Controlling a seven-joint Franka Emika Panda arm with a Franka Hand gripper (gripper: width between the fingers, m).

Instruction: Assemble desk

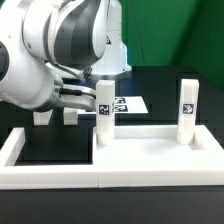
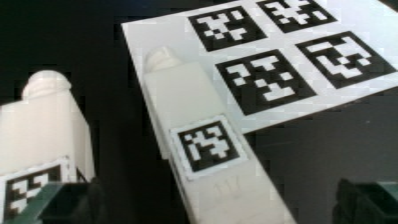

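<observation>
Closest to the exterior camera, a low white bar frame (image 1: 10,150) closes round a patch of black table (image 1: 55,148) on the exterior view's left. Just beside it, on the right, lies the desk's tabletop (image 1: 160,165), a wide flat white tray with a raised rim.

Two legs stand upright along its far edge. The first leg (image 1: 103,110) is at the corner next to the frame and the second leg (image 1: 186,108) is near the opposite corner. Each shows a black-and-white tag on the face toward the camera. Whether they are fastened in cannot be told.

Left of the first leg hangs the end of the arm (image 1: 60,45); its fingertips cannot be made out from the exterior view. The wrist view shows the gripper (image 2: 210,203) spread wide and holding nothing. Its dark fingers (image 2: 50,200) sit well apart, with a tagged leg (image 2: 205,150) between them and touching neither. Another leg (image 2: 45,125) lies just beside that one.

Farther back, under the arm on the exterior view's left, two white legs lie near each other on the table. Behind the first leg lies the marker board (image 1: 130,103), whose four tags fill the wrist view beyond the tagged leg.
</observation>
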